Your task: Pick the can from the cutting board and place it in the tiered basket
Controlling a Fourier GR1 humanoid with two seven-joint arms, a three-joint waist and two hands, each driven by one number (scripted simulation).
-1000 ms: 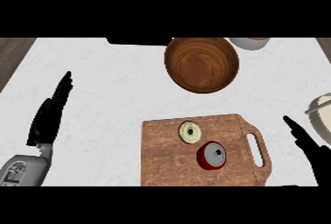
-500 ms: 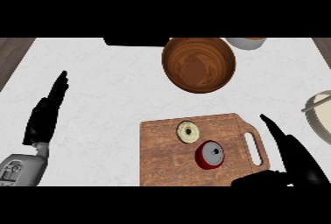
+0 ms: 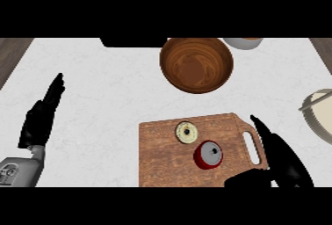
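One can point(image 3: 209, 154) upright on the board point(image 3: 162, 154): rigid, probably light, slick-sided; best gripped around its wall. Right hand point(image 3: 280, 159) beside it, fingers straight.

You have one cutting board point(image 3: 168, 154) on the tabletop point(image 3: 103, 92), carrying two things: one red can point(image 3: 209, 154) and one pale round item point(image 3: 186, 132). Beyond it you can count one wooden bowl point(image 3: 196, 64). Two hands show: left hand point(image 3: 40, 118), right hand point(image 3: 282, 160).
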